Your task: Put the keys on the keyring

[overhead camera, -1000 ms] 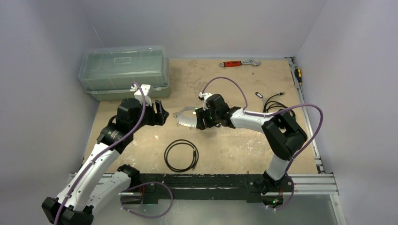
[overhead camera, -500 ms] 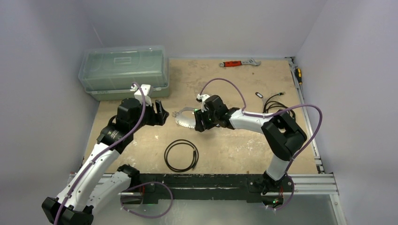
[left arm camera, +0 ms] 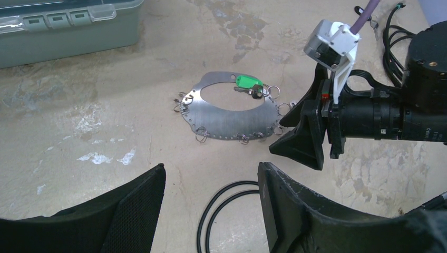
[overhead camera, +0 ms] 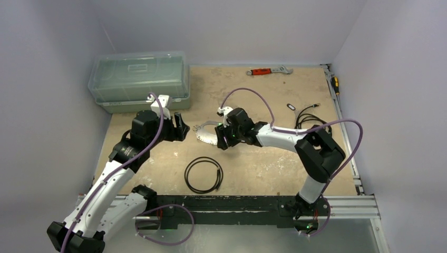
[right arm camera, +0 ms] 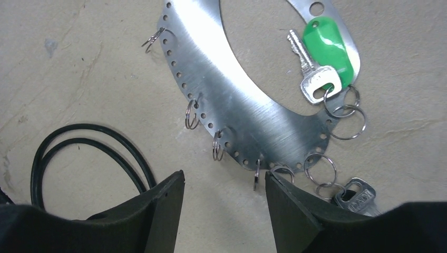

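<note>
The keyring [overhead camera: 205, 135] is a flat silvery metal loop with a row of holes and several small split rings, lying at mid table; it also shows in the left wrist view [left arm camera: 226, 124] and the right wrist view [right arm camera: 237, 100]. A silver key [right arm camera: 312, 76] and a green piece [right arm camera: 329, 37] lie on its rim, hooked to split rings. Another silver key [right arm camera: 358, 197] lies by the right finger. My right gripper [overhead camera: 220, 139] is open and empty, hovering low over the keyring's near edge [right arm camera: 224, 184]. My left gripper [overhead camera: 182, 126] is open and empty, left of the keyring.
A black cable coil [overhead camera: 204, 174] lies in front of the keyring. A clear lidded box [overhead camera: 139, 79] stands at the back left. A red-handled wrench [overhead camera: 263, 71], a black cable bundle [overhead camera: 311, 118] and a small tag [overhead camera: 291, 106] lie at the back right.
My right gripper has shifted a little to the left over the keyring's near edge. The left arm has not moved, and the keyring has shifted slightly to the left.
</note>
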{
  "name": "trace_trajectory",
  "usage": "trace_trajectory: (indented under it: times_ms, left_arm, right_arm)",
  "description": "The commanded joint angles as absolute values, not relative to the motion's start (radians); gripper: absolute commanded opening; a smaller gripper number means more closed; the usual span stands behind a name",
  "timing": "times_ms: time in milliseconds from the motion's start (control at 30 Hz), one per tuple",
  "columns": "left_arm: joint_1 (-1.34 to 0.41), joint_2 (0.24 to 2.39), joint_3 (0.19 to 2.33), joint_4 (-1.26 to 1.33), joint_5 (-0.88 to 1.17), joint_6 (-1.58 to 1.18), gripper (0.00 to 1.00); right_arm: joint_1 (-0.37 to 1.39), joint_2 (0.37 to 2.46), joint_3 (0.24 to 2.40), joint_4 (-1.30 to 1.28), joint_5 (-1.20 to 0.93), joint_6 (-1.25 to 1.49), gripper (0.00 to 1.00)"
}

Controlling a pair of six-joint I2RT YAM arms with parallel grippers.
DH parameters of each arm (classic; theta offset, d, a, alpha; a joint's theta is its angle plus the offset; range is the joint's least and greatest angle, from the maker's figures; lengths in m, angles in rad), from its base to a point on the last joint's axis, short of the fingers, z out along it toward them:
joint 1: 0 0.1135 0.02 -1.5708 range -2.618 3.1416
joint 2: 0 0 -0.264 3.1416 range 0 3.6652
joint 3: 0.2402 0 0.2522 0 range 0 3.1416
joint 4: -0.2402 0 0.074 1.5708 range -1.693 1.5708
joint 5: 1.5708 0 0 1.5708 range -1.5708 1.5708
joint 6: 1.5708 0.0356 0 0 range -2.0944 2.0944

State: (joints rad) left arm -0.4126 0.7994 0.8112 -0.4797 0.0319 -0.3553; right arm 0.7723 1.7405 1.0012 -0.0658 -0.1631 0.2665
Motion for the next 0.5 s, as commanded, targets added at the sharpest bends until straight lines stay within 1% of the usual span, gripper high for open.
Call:
trace_trajectory:
  times_ms: [0, 267, 467]
  left_arm:
    - [-0.407, 0.797, 0.812, -0.454, 0.046, -0.342, 0.64]
    - [-0.407, 0.793, 0.811, -0.455, 0.046, -0.342, 0.64]
    - [-0.407, 0.791, 0.811, -0.456, 0.046, -0.342, 0.64]
  right_arm:
    - [0.773, 1.637, 0.976, -0.076, -0.08, 0.218, 0.62]
    - [0.771, 1.579, 0.911, -0.031, -0.024, 0.25, 0.58]
    - [0.759, 1.574, 0.888, -0.053, 0.052, 0.267, 0.47]
